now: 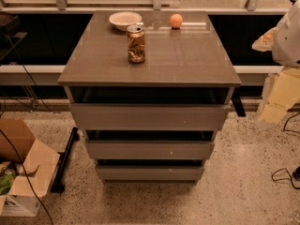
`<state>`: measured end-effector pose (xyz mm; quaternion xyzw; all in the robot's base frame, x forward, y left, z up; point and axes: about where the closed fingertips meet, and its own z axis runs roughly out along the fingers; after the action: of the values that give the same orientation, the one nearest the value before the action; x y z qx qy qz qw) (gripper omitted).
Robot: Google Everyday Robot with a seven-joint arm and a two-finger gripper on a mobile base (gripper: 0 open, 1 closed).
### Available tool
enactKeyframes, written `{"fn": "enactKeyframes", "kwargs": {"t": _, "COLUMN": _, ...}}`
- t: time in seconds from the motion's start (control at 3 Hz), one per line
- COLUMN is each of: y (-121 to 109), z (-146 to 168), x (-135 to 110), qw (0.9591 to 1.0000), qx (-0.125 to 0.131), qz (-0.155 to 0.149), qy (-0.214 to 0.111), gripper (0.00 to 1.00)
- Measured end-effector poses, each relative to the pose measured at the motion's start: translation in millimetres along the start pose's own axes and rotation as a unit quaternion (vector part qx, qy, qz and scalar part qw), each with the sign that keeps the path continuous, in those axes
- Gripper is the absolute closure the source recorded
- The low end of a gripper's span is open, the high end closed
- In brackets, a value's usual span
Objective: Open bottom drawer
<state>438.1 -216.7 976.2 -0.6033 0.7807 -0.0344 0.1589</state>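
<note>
The bottom drawer (pixel 150 173) is the lowest and narrowest of three plain grey-beige fronts on the cabinet, low in the middle of the camera view, with a dark gap above it. Above it are the middle front (pixel 150 150) with a small white speck and the widest top front (pixel 150 117). My gripper (pixel 280 100) shows as pale yellow parts under the white arm (pixel 287 39) at the right edge. It is right of the cabinet, about level with the top front and apart from all the drawers.
On the cabinet top (pixel 187 60) stand a drink can (pixel 136 43), a white bowl (pixel 124 20) and an orange ball (pixel 176 21). An open cardboard box (pixel 23 172) and a black bar (pixel 65 161) lie on the floor at left. A cable (pixel 285 175) lies at right.
</note>
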Motion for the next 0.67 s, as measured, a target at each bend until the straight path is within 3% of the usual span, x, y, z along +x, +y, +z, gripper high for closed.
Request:
{"fn": "enactKeyframes", "kwargs": {"t": 0.33, "y": 1.1, "z": 4.5, "x": -0.4, "qw": 1.0000, "qx": -0.002, "qz": 0.000, "qy": -0.002, "gripper": 0.00}}
{"fn": "enactKeyframes", "kwargs": {"t": 0.67, "y": 8.8, "z": 34.9, "x": -2.8, "qw": 0.9998, "qx": -0.013, "qz": 0.001, "qy": -0.013, "gripper": 0.00}}
